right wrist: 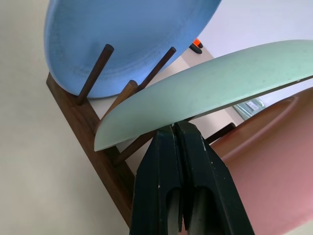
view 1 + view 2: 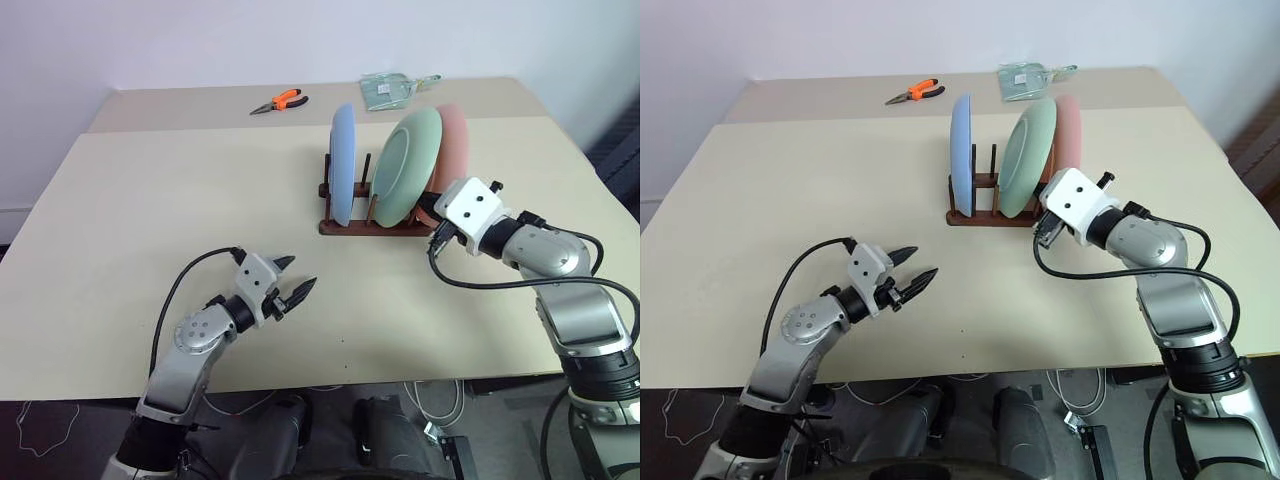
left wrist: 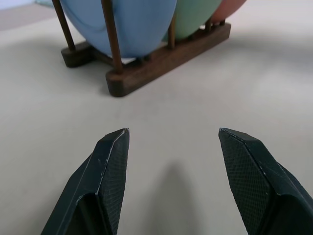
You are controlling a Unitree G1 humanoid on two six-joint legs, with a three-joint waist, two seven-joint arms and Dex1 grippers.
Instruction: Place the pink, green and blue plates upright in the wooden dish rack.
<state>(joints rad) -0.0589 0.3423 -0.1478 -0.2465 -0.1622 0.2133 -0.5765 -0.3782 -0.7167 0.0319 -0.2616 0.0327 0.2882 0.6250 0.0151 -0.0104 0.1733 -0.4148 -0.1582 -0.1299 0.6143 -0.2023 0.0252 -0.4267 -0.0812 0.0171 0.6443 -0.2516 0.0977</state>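
The wooden dish rack (image 2: pixel 372 228) stands right of the table's middle. The blue plate (image 2: pixel 342 165) stands upright in its left slots. The green plate (image 2: pixel 410 162) leans between pegs further right, and the pink plate (image 2: pixel 456 150) rests behind it at the rack's right end. My right gripper (image 1: pixel 174 128) is shut with nothing in it. Its tips sit just under the green plate's (image 1: pixel 205 93) lower rim, between that plate and the pink plate (image 1: pixel 264 161). My left gripper (image 2: pixel 296 280) hovers open and empty over the near table, well short of the rack (image 3: pixel 161 61).
Orange-handled pliers (image 2: pixel 281 101) and a clear plastic dustpan (image 2: pixel 393 90) lie on the far table behind the rack. The table's front edge (image 2: pixel 330 385) runs just below my left arm.
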